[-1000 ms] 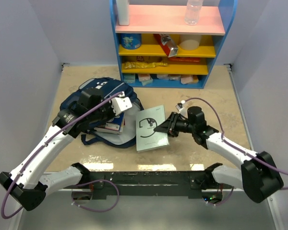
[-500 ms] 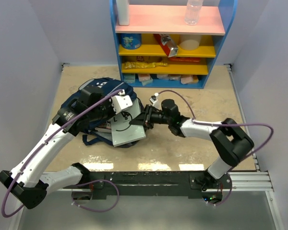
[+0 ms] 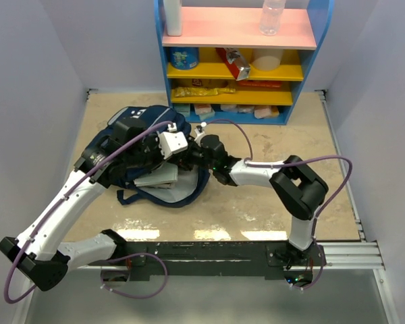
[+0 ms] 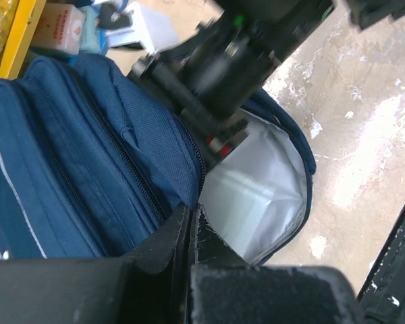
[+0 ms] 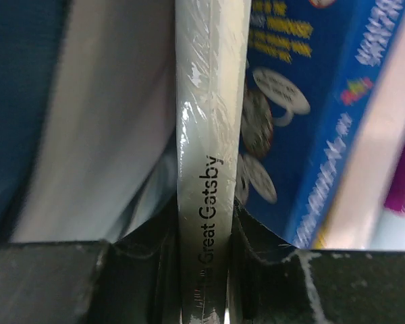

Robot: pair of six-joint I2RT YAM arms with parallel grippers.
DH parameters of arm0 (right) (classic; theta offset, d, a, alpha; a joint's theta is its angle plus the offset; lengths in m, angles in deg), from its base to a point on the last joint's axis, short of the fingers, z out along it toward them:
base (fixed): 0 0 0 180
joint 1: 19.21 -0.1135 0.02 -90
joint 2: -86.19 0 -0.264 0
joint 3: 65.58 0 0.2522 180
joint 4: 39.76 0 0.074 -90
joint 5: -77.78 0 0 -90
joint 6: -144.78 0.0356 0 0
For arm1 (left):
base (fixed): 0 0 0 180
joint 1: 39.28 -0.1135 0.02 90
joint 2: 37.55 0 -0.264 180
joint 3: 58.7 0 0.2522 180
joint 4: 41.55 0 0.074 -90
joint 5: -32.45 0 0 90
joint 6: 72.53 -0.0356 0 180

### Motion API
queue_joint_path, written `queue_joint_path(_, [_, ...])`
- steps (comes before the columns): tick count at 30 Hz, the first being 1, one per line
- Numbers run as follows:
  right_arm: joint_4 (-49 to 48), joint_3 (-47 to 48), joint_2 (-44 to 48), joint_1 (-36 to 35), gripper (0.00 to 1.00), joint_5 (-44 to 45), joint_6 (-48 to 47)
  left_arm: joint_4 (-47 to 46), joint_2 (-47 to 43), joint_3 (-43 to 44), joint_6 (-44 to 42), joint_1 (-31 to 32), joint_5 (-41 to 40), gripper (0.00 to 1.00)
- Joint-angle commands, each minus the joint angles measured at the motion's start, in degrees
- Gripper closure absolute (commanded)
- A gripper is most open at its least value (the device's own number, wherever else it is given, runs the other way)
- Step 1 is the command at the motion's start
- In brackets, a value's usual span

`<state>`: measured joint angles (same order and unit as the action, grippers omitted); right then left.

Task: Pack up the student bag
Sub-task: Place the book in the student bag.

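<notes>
The student bag, a navy backpack, lies on the table's left half with its mouth facing right. My left gripper is shut on the upper edge of that mouth and holds it up; the left wrist view shows the fingers pinched on the navy fabric above the pale lining. My right gripper reaches into the opening, shut on a pale book whose spine reads "Great Gatsby". The book is mostly inside the bag.
A blue-covered book lies beside the pale one inside the bag. A blue and yellow shelf unit with boxes and a bottle stands at the back. Bag straps trail towards me. Walls close both sides.
My right arm has swept left with the pale book, from the open table into the bag's mouth. The left gripper kept its hold on the bag's edge and shifted slightly.
</notes>
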<state>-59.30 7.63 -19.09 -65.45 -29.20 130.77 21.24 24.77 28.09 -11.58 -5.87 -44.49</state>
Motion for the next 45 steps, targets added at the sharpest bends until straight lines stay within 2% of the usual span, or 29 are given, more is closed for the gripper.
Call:
queue_joint_path(1, [-7.13,8.32,-1.16,-2.44,1.0,13.7,-5.92,-3.51,-0.45,4.83,2.34,0.61,9.61,1.0])
queue_joint_path(4, [-4.85,11.55,-3.88,-3.59,0.88,15.48,-8.21,-2.37,0.08,6.06,2.52,0.61,11.37,1.0])
queue_joint_path(5, [-1.02,12.97,-4.84,-3.86,0.76,14.78,-8.66,-2.28,-0.01,6.24,2.43,0.61,11.46,1.0])
queue_joint_path(7, [4.26,16.82,-6.7,-5.17,0.64,13.28,-11.71,-2.37,-0.19,6.24,2.34,0.61,11.64,1.0])
queue_joint_path(8, [10.3,17.46,-6.61,-5.61,0.56,13.37,-12.87,-2.45,-0.27,6.16,2.25,0.61,11.46,1.0])
queue_joint_path(11, [14.31,12.83,-1.71,-6.58,0.43,16.79,-17.0,-2.54,-0.27,5.63,2.17,0.61,11.29,1.0])
queue_joint_path(14, [14.22,3.86,6.99,-6.5,0.33,21.09,-19.11,-2.89,-0.54,5.01,2.08,0.52,10.85,1.0])
queue_joint_path(19, [18.35,-4.58,17.63,-6.41,0.27,25.05,-24.12,-3.24,-0.36,4.92,1.99,0.52,9.97,1.0])
queue_joint_path(22, [20.11,-7.92,21.24,-6.5,0.28,25.41,-25.01,-3.24,0.08,5.54,2.25,0.52,9.88,1.0])
queue_joint_path(25, [17.23,-12.13,23.71,-6.5,0.44,23.57,-25.01,-3.24,0.34,5.72,2.43,0.52,9.71,1.0])
queue_joint_path(26, [16.17,-13.11,24.06,-6.58,0.58,22.87,-25.01,-3.25,0.34,5.72,2.43,0.52,9.62,1.0])
queue_joint_path(27, [14.77,-13.99,24.24,-7.02,0.63,22.43,-25.01,-3.25,0.43,5.72,2.34,0.52,9.53,1.0])
queue_joint_path(28, [14.49,-15.04,24.15,-7.63,0.65,22.86,-26.05,-3.16,0.52,5.72,2.43,0.52,9.53,1.0])
queue_joint_path(32, [18.0,-14.35,19.77,-8.78,0.57,26.98,-26.06,-3.24,0.78,6.15,2.34,0.52,9.7,1.0])
queue_joint_path(33, [17.22,-14.09,18.97,-8.78,0.58,27.95,-25.98,-3.16,0.95,6.33,2.43,0.52,9.7,1.0])
queue_joint_path(35, [17.04,-11.2,15.11,-8.78,0.66,30.5,-25.62,-3.07,1.04,7.03,2.6,0.52,9.88,1.0])
queue_joint_path(40, [27.58,3.55,3.77,-8.87,0.85,33.23,-28.43,-1.67,2.1,9.58,2.43,0.52,10.76,1.0])
queue_joint_path(43, [24.26,4.02,1.3,-9.48,0.96,30.95,-28.17,-1.49,2.45,10.55,1.99,0.52,12.25,1.0])
queue_joint_path(45, [20.92,4.72,-0.28,-10.09,0.98,28.23,-27.13,-1.49,2.71,10.29,1.73,0.52,14.09,1.0])
